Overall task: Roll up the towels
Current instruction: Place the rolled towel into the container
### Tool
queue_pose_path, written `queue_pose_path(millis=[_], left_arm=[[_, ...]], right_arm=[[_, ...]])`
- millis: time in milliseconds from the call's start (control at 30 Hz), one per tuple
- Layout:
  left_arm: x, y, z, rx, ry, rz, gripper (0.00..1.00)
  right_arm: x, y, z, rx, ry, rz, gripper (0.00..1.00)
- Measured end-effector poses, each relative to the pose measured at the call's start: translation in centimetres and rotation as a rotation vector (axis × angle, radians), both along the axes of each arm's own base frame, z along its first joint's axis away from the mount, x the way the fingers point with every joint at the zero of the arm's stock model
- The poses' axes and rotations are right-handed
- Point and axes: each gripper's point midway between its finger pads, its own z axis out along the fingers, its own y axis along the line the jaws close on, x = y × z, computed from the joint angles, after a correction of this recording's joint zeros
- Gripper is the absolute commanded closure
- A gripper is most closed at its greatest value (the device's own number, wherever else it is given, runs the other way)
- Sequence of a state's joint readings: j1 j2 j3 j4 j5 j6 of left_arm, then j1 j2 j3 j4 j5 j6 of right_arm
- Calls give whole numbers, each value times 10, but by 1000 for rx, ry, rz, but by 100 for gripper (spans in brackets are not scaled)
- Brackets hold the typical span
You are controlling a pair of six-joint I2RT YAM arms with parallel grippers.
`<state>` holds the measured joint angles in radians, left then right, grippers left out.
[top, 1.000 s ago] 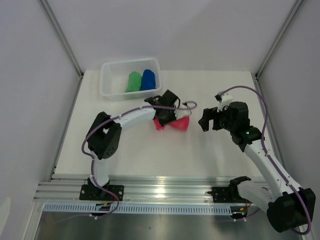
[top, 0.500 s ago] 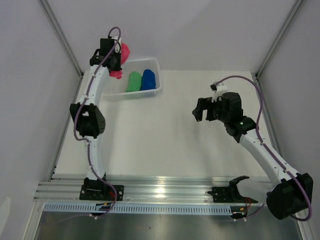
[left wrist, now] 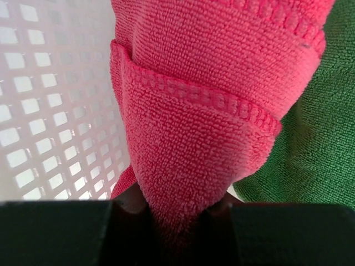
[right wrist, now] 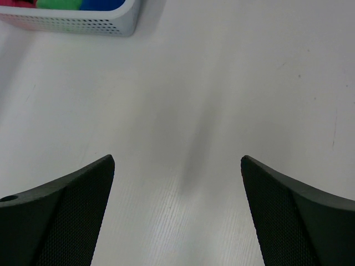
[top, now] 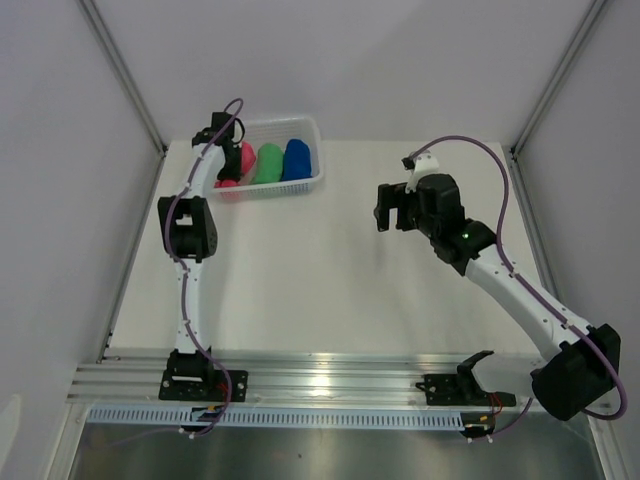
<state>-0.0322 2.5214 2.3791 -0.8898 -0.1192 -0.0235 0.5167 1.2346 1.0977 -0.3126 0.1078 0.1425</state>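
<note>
left tool (left wrist: 175, 209) clenched on pink-red towel (left wrist: 211, 111) inside basket (left wrist: 50, 111), right tool (right wrist: 177, 160) spread wide, holding nothing

Bright diffuse light, soft shadows; left tool (left wrist: 176, 213) dark, blurred

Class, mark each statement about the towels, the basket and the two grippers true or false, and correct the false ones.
1. In the white basket, the green towel sits between the pink-red towel and the blue towel. True.
2. The left gripper is shut on the pink-red towel. True.
3. The right gripper is open and empty. True.
4. The blue towel lies outside the basket. False: it lies inside it.
5. The right gripper hangs over the basket. False: it hangs over the table, to the basket's right.
</note>
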Motion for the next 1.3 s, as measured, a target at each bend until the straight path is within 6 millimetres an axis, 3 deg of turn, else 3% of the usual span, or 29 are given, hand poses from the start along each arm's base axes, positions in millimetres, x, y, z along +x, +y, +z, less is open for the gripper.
queue_pose_path(millis=[167,233,400,667,800,1133,1300], left_arm=[[-5,-6,-2,-38,17,22,79],[-5,-7,-3,-51,20,30,64],[-7,-14,-4,-90,26,43,45],[-2,-11,-9,-80,7,56,40],[0,-9,-2,-62,-19,62,37],[5,-9,45,-23,-126,19,21],[9,-19,72,21,-190,-35,21]], right_arm=[[3,-6,2,-17,-5,-33,2],[4,-6,2,-23,-3,-38,2],[7,-5,-3,-40,10,-35,1],[7,-5,-6,-53,13,-29,1],[7,-6,-4,-52,9,-28,1],[1,-9,12,-30,-28,-29,1],[-1,-9,17,-23,-39,-27,0]])
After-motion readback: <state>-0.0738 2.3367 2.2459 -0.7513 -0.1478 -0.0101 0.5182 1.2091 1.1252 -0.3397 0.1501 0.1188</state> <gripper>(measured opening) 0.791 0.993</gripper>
